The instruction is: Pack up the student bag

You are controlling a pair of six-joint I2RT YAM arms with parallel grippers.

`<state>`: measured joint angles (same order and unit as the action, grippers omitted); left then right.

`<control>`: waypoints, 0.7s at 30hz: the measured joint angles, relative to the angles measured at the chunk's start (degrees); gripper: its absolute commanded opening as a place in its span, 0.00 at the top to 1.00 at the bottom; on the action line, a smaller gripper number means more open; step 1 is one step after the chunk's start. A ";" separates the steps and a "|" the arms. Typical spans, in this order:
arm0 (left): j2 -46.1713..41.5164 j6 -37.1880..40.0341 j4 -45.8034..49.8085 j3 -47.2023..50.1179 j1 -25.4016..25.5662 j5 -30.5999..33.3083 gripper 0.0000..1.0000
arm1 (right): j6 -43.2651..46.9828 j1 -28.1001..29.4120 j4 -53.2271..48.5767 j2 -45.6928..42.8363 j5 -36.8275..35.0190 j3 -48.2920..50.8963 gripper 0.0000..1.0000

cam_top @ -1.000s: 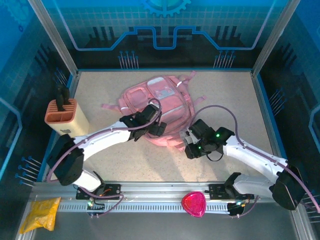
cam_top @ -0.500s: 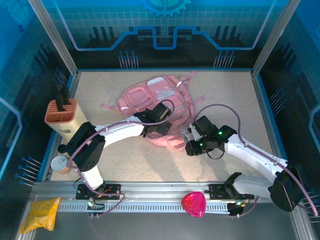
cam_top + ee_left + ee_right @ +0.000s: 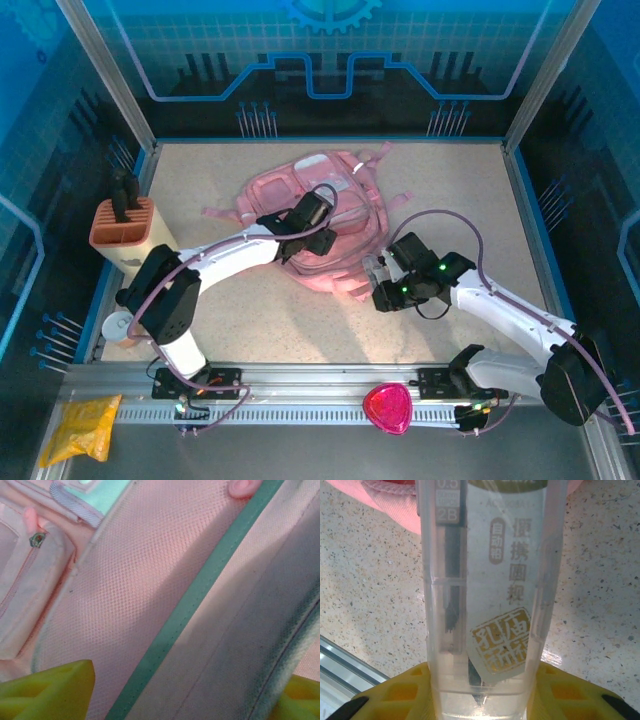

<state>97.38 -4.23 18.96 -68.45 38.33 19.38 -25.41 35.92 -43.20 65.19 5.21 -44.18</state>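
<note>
The pink student bag (image 3: 330, 195) lies flat at the back middle of the table. My left gripper (image 3: 316, 238) is down on its near half. In the left wrist view its yellow fingertips (image 3: 47, 690) stand wide apart, open, with pink mesh fabric (image 3: 150, 580) and a teal strip (image 3: 200, 590) spanning the gap between them. My right gripper (image 3: 382, 286) hovers just off the bag's near right edge, shut on a clear plastic case (image 3: 490, 580). The case holds a lead tube marked 2B, and its far end points at the pink hem (image 3: 390, 500).
An orange-topped holder (image 3: 125, 232) with a black tool in it stands at the left edge. A white round cup (image 3: 118, 326) sits near the left arm's base. A pink heart-shaped item (image 3: 387, 408) rests on the front rail, and a yellow pouch (image 3: 80, 425) lies at the bottom left.
My left gripper has moved farther onto the bag and its jaws have narrowed a little. The left arm swung in, uncovering the white cup. The right gripper has hardly moved.
</note>
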 measured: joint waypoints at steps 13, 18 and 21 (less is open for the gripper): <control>-0.31 -4.94 -0.46 -0.48 -1.03 -4.37 1.00 | 0.07 -3.45 2.56 2.47 2.80 -0.96 0.63; -2.10 -10.05 -1.64 -0.13 -0.94 -6.86 1.00 | 0.28 -5.77 4.24 5.46 3.39 -4.20 0.62; -3.21 -14.40 -1.79 -0.09 0.20 -7.04 1.00 | 0.50 -7.28 4.76 7.30 3.91 -6.95 0.62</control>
<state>94.17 -18.63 17.17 -68.53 38.52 12.34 -24.91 28.64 -38.44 72.49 9.13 -51.13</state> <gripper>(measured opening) 0.087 0.387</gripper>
